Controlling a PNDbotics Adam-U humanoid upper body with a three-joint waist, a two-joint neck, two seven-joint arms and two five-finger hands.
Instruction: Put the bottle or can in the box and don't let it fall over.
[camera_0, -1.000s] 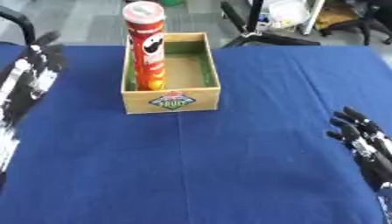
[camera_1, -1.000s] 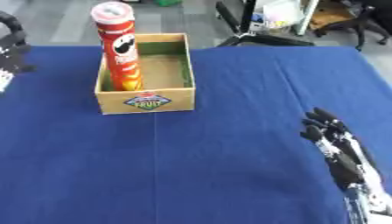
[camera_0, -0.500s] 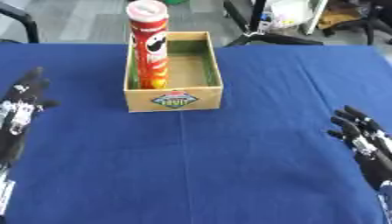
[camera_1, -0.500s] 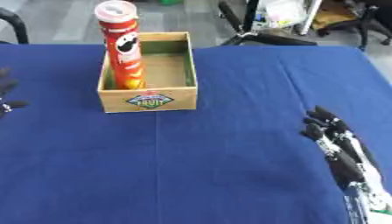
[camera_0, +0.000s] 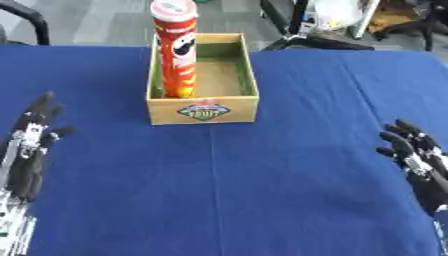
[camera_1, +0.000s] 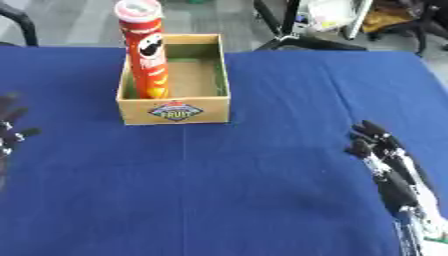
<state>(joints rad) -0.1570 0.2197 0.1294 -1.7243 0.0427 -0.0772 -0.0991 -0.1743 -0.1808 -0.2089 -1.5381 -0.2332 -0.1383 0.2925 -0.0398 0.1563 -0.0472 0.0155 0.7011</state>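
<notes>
Can (camera_0: 177, 47) upright in box (camera_0: 203, 109), left hand (camera_0: 31, 145), right hand (camera_1: 385, 160) released, well apart

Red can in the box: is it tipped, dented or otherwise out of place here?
Nothing stands out. The red can stands upright in the left part of the cardboard box, which sits on the blue table. The left hand and right hand rest open, well clear of it.
</notes>
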